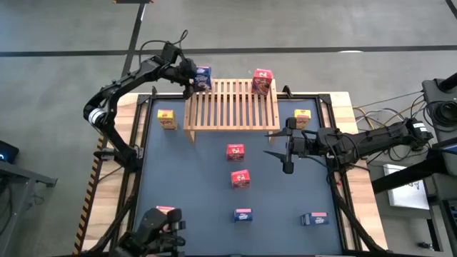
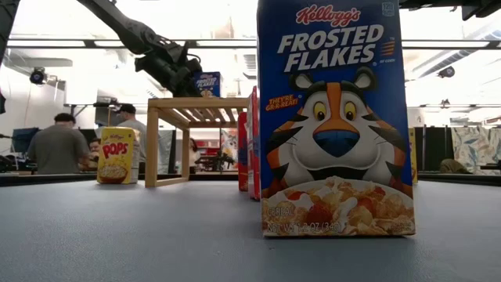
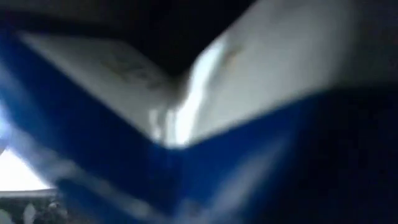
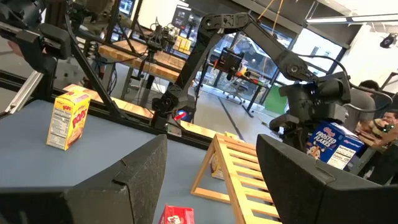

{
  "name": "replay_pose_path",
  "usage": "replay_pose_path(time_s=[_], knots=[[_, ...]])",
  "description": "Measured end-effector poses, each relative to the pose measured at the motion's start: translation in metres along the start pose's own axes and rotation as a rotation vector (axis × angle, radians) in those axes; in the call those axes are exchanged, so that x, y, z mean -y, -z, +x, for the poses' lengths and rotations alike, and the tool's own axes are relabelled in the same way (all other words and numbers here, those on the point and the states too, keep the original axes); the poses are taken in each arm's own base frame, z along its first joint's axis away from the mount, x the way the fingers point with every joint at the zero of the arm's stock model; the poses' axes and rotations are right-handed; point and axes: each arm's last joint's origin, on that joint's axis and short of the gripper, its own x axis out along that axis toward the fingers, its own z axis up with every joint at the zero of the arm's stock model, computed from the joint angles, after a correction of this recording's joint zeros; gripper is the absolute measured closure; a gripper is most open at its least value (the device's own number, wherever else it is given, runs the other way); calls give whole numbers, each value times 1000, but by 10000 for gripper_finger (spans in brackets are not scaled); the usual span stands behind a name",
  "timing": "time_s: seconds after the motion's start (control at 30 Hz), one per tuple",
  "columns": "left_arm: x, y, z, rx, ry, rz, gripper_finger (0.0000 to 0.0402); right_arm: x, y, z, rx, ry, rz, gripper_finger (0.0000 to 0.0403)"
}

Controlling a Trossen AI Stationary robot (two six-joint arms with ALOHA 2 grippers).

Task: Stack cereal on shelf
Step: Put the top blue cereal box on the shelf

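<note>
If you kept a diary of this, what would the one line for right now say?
left gripper: at blue cereal box on shelf corner | right gripper: open, hovering beside shelf | red box: on shelf

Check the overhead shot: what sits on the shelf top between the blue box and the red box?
Nothing: in the high view, only bare slats of the shelf separate the blue box from the red box.

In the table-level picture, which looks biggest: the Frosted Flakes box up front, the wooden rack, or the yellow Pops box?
As they look in the low view:
1. Frosted Flakes box, but only because it stands nearest the camera.
2. wooden rack, really the larger thing, standing farther back.
3. yellow Pops box, the smallest.
</note>
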Motion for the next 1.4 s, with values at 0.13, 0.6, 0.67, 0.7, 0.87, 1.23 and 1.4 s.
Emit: replay_pose_path(time_s=[0.13,0.6,0.67,0.7,0.87,1.23,1.4], knots=[[2,0,-3,-4,10,-18,154,0,0,0,0,0,0,165],[16,-10,-27,-1,-11,-7,153,0,0,0,5,1,0,165],[17,-11,-29,-15,-28,-8,153,0,-1,0,8,2,1,165],[18,-10,-30,-27,-39,-11,153,0,-1,0,8,2,1,165],[17,-8,-30,-54,-59,-16,153,0,-1,0,8,2,1,165],[17,-8,-30,-69,-80,7,154,0,-1,0,8,2,1,165],[16,-7,-31,-91,-107,11,154,0,-1,0,8,1,8,165]])
